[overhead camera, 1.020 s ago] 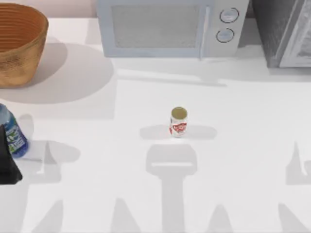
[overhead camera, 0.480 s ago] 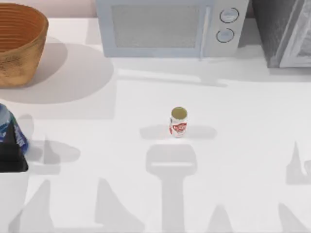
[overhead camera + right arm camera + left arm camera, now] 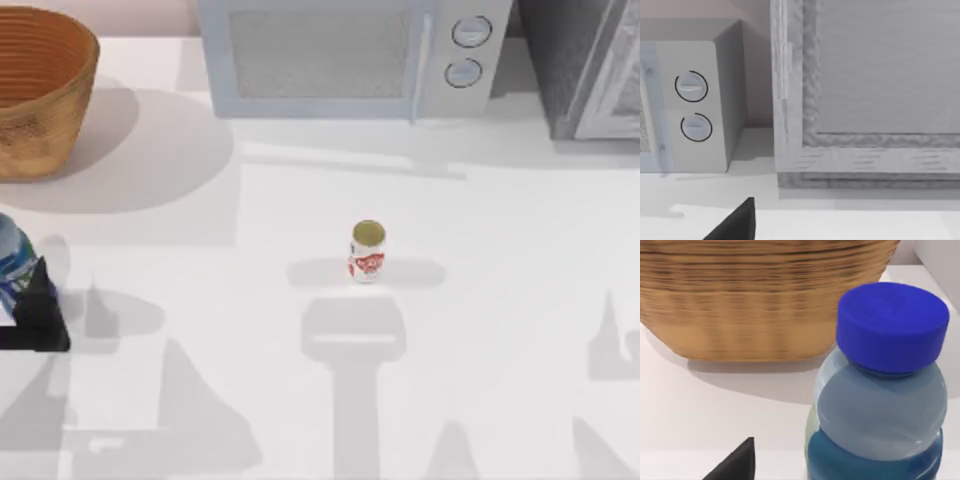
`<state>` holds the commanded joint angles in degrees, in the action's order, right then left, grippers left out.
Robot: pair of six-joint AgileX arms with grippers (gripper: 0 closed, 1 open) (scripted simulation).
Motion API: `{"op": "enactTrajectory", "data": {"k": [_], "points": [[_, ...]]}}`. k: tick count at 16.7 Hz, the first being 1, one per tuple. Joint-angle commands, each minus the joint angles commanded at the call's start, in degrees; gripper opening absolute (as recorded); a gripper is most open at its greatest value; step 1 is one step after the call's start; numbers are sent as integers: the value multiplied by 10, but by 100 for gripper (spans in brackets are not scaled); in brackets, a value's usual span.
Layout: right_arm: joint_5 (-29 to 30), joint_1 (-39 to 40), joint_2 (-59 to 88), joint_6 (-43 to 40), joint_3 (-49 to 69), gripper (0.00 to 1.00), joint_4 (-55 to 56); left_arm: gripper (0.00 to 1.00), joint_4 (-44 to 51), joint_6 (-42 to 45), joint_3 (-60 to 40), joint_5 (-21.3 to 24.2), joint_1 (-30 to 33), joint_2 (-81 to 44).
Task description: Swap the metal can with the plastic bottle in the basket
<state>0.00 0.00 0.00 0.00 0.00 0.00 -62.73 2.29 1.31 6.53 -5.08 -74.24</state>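
Observation:
The plastic bottle [image 3: 12, 256] stands upright at the table's left edge, in front of the basket [image 3: 40, 95]. My left gripper [image 3: 36, 316] is right at it, its dark body covering the bottle's lower part. In the left wrist view the bottle's blue cap [image 3: 892, 325] is very close, one dark fingertip [image 3: 737, 464] stands apart beside the bottle, and the gripper is open. The wicker basket [image 3: 760, 300] rises just behind. The metal can [image 3: 368, 252] stands upright alone mid-table. A fingertip [image 3: 737, 222] of my parked right gripper shows in its wrist view, open.
A white microwave [image 3: 345, 55] stands along the back edge, with a grey cabinet [image 3: 590, 65] at the back right. The right wrist view faces the microwave's knobs [image 3: 691, 86] and the cabinet front [image 3: 875, 90]. Bare white table surrounds the can.
My left gripper has moved rightward and toward the back, now covering more of the bottle. Bottle, can and basket have not moved.

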Motion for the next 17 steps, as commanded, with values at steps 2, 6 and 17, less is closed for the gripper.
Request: {"op": "enactTrajectory", "data": {"k": [2, 6, 17], "points": [[0, 0, 0, 0, 0, 100, 0, 100, -58, 2, 0, 6, -5, -69], [0, 0, 0, 0, 0, 100, 0, 100, -135, 4, 3, 14, -12, -166], [0, 0, 0, 0, 0, 100, 0, 100, -162, 3, -25, 10, -7, -226]]}}
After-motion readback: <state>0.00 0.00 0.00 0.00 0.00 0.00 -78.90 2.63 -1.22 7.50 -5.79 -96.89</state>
